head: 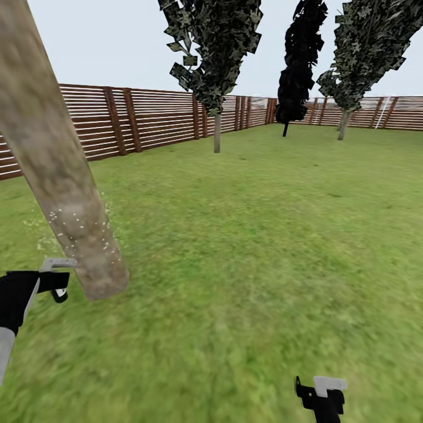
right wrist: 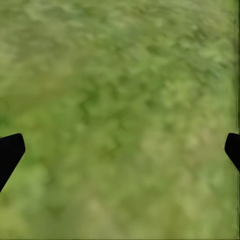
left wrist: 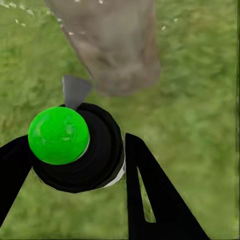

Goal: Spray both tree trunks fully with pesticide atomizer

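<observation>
Risk, as judged: only the lower tree trunk (head: 88,247) carried pesticide specks (head: 79,226), so coverage could fall short if the nozzle stayed low; bumping the bark was also possible. Left gripper (left wrist: 75,165) sat low beside the trunk base, jaws clamped around the pesticide atomizer (left wrist: 77,145), which showed a green top. Right gripper (right wrist: 120,150) hung over grass (right wrist: 120,75), jaws apart, empty.

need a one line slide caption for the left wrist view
Left tool grips the green-topped pesticide atomizer, nozzle aimed at the nearby tree trunk above the lawn.
</observation>
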Controlling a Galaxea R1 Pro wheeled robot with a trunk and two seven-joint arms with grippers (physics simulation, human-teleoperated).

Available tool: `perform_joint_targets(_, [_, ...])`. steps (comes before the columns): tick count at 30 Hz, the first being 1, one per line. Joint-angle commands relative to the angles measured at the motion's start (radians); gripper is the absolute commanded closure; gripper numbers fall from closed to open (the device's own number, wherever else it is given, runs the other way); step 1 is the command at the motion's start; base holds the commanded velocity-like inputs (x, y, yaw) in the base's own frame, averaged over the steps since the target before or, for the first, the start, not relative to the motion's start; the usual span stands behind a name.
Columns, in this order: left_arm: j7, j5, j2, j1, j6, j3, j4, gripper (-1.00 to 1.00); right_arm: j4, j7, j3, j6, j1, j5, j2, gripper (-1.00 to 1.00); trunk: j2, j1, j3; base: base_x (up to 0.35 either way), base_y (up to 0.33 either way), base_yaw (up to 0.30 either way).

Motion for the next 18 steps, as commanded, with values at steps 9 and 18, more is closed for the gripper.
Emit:
perform_joint_targets(9, [0.015, -0.007, -0.024, 0.000, 0.000, 0.003, 0.002, 1.00, 0.000, -0.001, -0.001, 0.001, 0.000, -0.001, 0.001, -1.00, 0.000, 0.000, 0.000, 0.113, -0.269, 0.041])
perform_joint_targets(18, [0.028, -0.003, -0.034, 0.000, 0.000, 0.003, 0.018, 1.00, 0.000, -0.002, -0.001, 0.001, 0.000, -0.002, 0.001, -1.00, 0.000, 0.000, 0.000, 0.209, -0.219, 0.270])
